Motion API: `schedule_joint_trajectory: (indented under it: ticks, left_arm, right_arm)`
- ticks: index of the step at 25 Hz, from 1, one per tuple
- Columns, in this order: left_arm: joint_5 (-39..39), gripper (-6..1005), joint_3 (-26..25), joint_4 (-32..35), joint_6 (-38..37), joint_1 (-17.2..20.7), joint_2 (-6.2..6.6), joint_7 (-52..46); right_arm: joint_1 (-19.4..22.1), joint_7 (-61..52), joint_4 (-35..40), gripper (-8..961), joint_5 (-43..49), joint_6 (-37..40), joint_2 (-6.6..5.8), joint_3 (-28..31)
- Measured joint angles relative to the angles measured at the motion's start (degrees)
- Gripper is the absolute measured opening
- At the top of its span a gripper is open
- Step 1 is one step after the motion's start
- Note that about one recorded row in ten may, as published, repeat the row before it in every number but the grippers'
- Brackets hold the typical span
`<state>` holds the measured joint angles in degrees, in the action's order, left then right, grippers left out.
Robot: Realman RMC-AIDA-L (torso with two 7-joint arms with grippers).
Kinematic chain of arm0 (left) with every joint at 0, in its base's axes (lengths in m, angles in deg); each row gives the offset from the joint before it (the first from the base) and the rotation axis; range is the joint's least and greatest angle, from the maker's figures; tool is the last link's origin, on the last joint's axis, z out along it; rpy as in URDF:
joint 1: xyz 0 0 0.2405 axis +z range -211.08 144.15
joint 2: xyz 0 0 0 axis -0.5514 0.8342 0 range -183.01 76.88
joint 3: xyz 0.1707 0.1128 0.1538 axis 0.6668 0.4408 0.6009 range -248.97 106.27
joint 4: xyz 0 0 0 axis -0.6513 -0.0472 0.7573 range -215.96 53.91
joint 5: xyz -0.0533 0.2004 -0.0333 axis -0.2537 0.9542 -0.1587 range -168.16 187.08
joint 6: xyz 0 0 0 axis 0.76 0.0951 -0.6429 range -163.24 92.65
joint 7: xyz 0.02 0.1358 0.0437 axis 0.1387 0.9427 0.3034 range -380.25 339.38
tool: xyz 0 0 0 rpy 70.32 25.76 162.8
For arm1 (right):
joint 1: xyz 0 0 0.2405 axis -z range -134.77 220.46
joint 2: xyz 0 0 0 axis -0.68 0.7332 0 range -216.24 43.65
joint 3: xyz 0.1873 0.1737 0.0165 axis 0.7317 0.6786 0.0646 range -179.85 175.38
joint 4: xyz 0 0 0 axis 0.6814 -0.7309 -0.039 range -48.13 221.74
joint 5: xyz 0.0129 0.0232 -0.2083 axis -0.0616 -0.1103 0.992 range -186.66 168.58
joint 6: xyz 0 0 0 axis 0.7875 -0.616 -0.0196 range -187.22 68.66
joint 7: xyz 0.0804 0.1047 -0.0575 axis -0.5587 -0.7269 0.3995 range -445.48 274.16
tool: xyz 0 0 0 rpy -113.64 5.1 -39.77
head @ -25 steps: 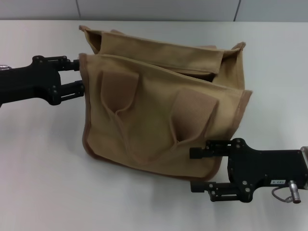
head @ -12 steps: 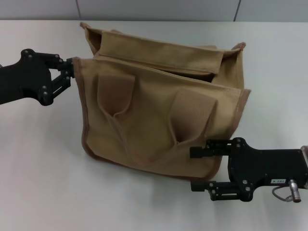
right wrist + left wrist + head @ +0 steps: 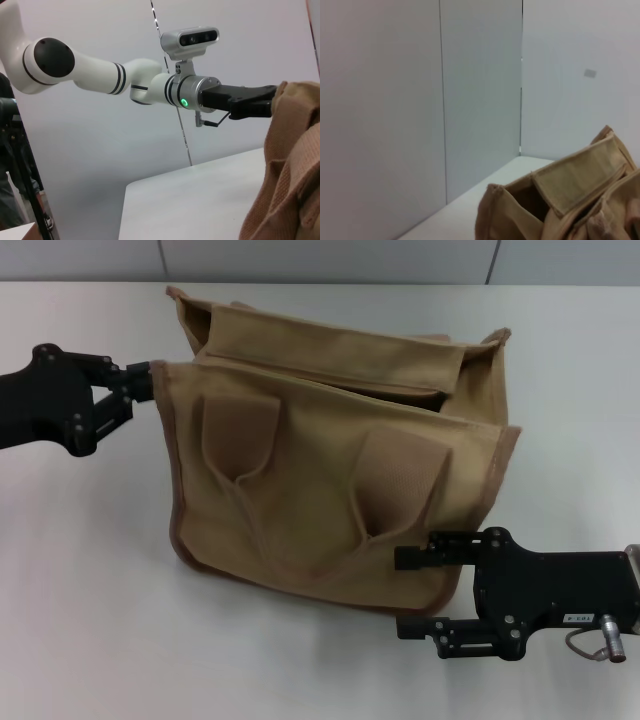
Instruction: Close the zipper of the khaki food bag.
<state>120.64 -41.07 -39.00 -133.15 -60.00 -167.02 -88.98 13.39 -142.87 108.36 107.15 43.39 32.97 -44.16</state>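
Left end effector | at khaki food bag corner | right end effector beside bag

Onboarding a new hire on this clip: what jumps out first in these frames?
The khaki food bag dominates mid-table, standing upright with its top gaping open. The left gripper is at the bag's upper left corner, its black fingers closed beside the fabric edge. The right gripper sits open near the bag's lower right corner, one finger in front of the fabric, gripping nothing.
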Motion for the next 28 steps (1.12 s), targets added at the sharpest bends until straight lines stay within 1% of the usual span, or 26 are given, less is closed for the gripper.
schedule_joint_trajectory:
  ticks: [5, 6, 8, 9, 10, 11, 13, 16, 20, 21, 24, 26, 28]
  left_arm:
    - [0.45, 79, 0.47, 0.07, 0.02, 0.0, 0.1, -0.34]
    - [0.54, 93, 1.33, 0.04, 0.73, -0.01, 0.12, -0.21]
    - [0.54, 204, 1.33, 0.04, 0.73, -0.01, 0.12, -0.21]
    - [0.55, 259, 3.44, -0.03, 2.8, -0.16, -0.09, 0.17]
    - [0.55, 314, 3.44, -0.03, 2.8, -0.16, -0.09, 0.17]
    - [0.6, 369, 9.58, 0.85, 9.39, -1.01, -0.78, 0.73]
    - [0.6, 480, 10.05, 1.2, 9.84, -1.16, -0.88, 0.87]
    - [0.47, 503, 10.39, 3.04, 8.48, -1.12, -1.26, 2.48]
    - [-0.54, 535, 8.79, 3.39, 5.38, -0.41, -1.88, 5.78]
    - [-0.54, 543, 8.79, 3.39, 5.38, -0.41, -1.88, 5.78]
    - [-0.99, 566, 7.82, 3.36, 5.78, -0.15, -2.48, 6.4]
    - [-1.06, 462, 7.45, 3.36, 5.97, -0.12, -2.64, 6.43]
    - [-1.16, 357, 5.71, 3.37, 6.33, -0.01, -3.01, 6.68]
  right_arm:
    - [0.02, 0.06, -0.02, 682, -0.01, -0.02, 0.0, 0.0]
    - [0.02, 0.08, -0.06, 682, -0.02, -0.03, 0.03, 0.0]
    - [0.02, 0.1, -0.08, 682, -0.03, -0.03, 0.05, 0.0]
    - [0.02, 0.19, -0.11, 682, -0.05, -0.03, 0.09, 0.0]
    - [0.02, 0.19, -0.11, 682, -0.05, -0.03, 0.09, 0.0]
    - [0.02, 0.22, -0.12, 682, -0.05, -0.03, 0.09, 0.0]
    - [0.0, 0.21, -0.11, 682, -0.07, -0.03, 0.09, -0.08]
    - [-0.06, 0.2, -0.11, 682, -0.08, -0.03, 0.09, -0.1]
    - [-0.01, 0.23, -0.11, 682, -0.09, -0.03, 0.09, 0.0]
    - [-0.05, 0.22, -0.11, 682, -0.09, -0.03, 0.1, 0.0]
    - [-0.19, 0.04, -0.04, 683, -0.09, -0.02, 0.09, -0.05]
    - [-0.19, -0.03, 0.02, 683, -0.09, -0.02, 0.1, -0.18]
    - [-0.19, -0.08, 0.02, 683, -0.09, -0.01, 0.09, -0.2]
